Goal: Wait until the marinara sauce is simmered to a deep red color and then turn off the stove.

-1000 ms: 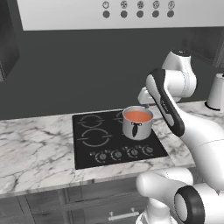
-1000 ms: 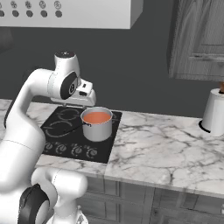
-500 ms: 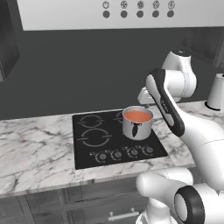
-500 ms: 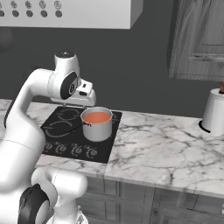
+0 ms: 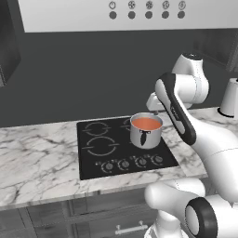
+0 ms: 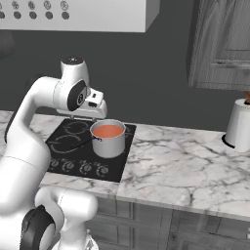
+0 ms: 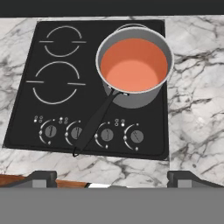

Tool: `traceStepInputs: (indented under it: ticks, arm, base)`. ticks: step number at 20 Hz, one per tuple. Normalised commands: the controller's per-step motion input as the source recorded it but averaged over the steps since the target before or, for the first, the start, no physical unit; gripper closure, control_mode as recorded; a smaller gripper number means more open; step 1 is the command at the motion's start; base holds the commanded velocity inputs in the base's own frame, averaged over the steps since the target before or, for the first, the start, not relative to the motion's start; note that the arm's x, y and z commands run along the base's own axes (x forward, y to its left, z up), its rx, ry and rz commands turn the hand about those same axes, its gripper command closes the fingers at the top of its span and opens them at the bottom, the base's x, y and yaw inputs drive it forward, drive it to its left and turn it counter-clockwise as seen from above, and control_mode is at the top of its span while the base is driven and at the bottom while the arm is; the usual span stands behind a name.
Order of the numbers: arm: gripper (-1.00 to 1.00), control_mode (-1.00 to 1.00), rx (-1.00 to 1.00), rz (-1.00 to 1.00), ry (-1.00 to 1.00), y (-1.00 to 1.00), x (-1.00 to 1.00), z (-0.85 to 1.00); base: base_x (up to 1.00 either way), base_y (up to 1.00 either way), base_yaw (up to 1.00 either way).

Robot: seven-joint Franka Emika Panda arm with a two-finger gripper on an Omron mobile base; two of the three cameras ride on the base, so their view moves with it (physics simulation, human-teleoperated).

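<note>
Stove: You see the flat black glass stove set in the white marble tabletop. Two pale ring burners sit bare on its left side.
Knobs: A row of small round grey knobs runs along the front edge of the stove, left to right. None is touched yet.
Pot: The shiny steel pot stands on the front right burner. Its long dark handle points down toward the knobs and lies over the row, between the second and third knob.
Sauce: The smooth orange-red marinara sauce fills the pot. It looks light orange, not deep red, so I think you must keep waiting.
Fingers: The dark fingers hang high above the front of the stove, spread wide apart and holding nothing.
Done and left: Nothing is done yet. Waiting and turning the knob are both left.
Room: There is open air above the knobs. Mind the handle when you come down. Bare tabletop lies to the right of the stove.
</note>
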Motion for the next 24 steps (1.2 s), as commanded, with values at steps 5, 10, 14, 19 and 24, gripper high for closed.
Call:
traceStepInputs:
  ticks: [5, 10, 14, 19, 24]
  arm:
    - [-1.0, -1.0, 0.0, 0.0, 0.0, 0.0, 0.0, 0.0]
    - [-1.0, -1.0, 0.0, 0.0, 0.0, 0.0, 0.0, 0.0]
    - [-1.0, -1.0, 0.0, 0.0, 0.0, 0.0, 0.0, 0.0]
    - [-1.0, -1.0, 0.0, 0.0, 0.0, 0.0, 0.0, 0.0]
    - [-1.0, -1.0, 0.0, 0.0, 0.0, 0.0, 0.0, 0.0]
  base:
    - [0.0, 0.0, 0.0]
    - [0.0, 0.0, 0.0]
    - [0.0, 0.0, 0.0]
    - [0.0, 0.0, 0.0]
    - [0.0, 0.0, 0.0]
